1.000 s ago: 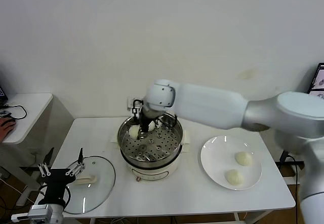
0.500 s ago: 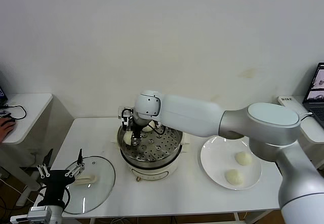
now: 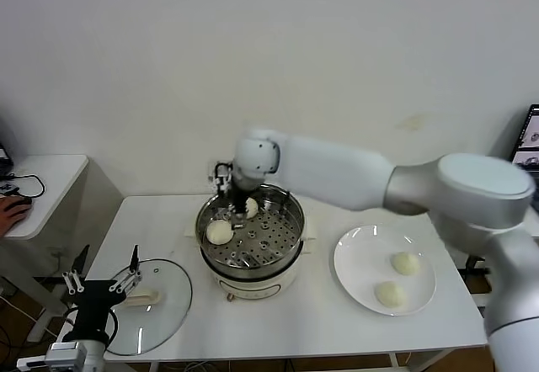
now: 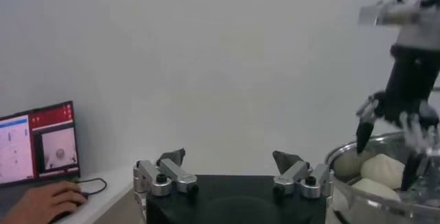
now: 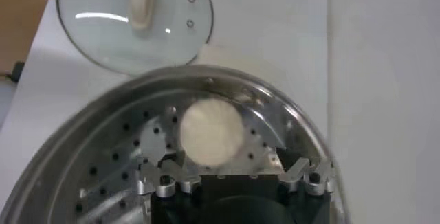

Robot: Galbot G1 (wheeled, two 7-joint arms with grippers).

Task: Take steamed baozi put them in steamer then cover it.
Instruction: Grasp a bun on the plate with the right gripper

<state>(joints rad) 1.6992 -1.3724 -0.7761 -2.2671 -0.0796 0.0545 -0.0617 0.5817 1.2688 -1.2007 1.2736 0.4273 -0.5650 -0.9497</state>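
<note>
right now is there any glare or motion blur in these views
Head view: the round clear glass lid shows faint reflections, and the right arm looks slightly smeared. Left wrist view: the right tool over the shiny round steel steamer is blurred. Right wrist view: bright streaks of glare on the lid; the round cream-white bun is soft-edged.
</note>
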